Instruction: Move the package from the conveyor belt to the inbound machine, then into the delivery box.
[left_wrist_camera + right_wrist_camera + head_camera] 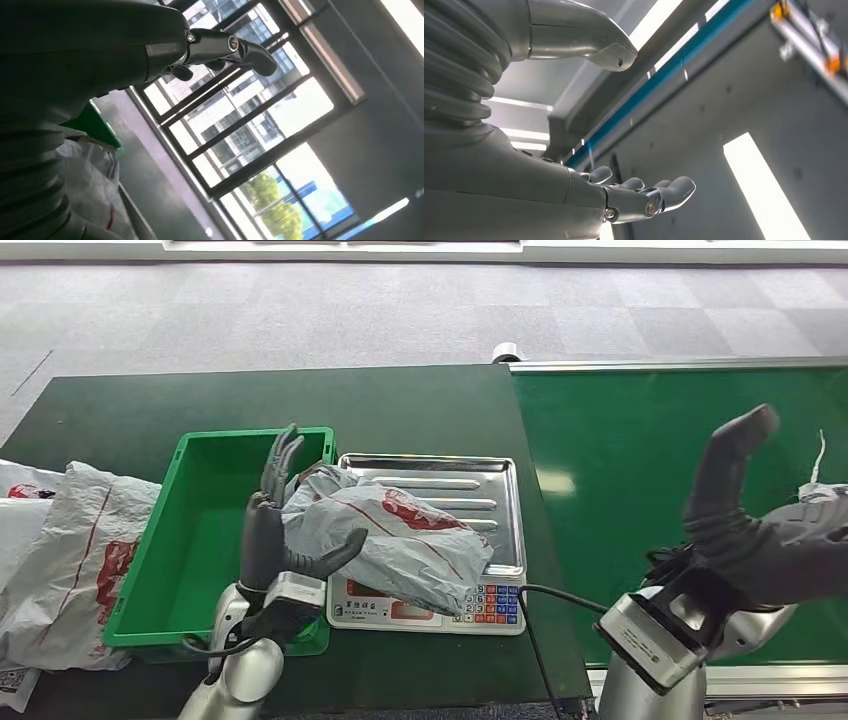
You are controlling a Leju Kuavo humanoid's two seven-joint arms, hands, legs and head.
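A grey plastic package (395,535) with red print lies on the steel tray (480,475) of the inbound machine, a scale with a keypad (495,603). My left hand (285,530) stands upright at the package's left end, fingers spread and thumb against the bag, holding nothing. The same left hand (220,50) appears in the left wrist view, with a bit of the grey package (95,180) beside it. My right hand (760,520) is raised above the green conveyor belt (650,460), open and empty; the right hand (639,192) faces the ceiling in its wrist view.
The green delivery box (200,530) sits just left of the scale on the dark table (150,410). More grey and white packages (70,560) are piled at the table's left edge. A black cable (560,595) runs from the scale toward my right arm.
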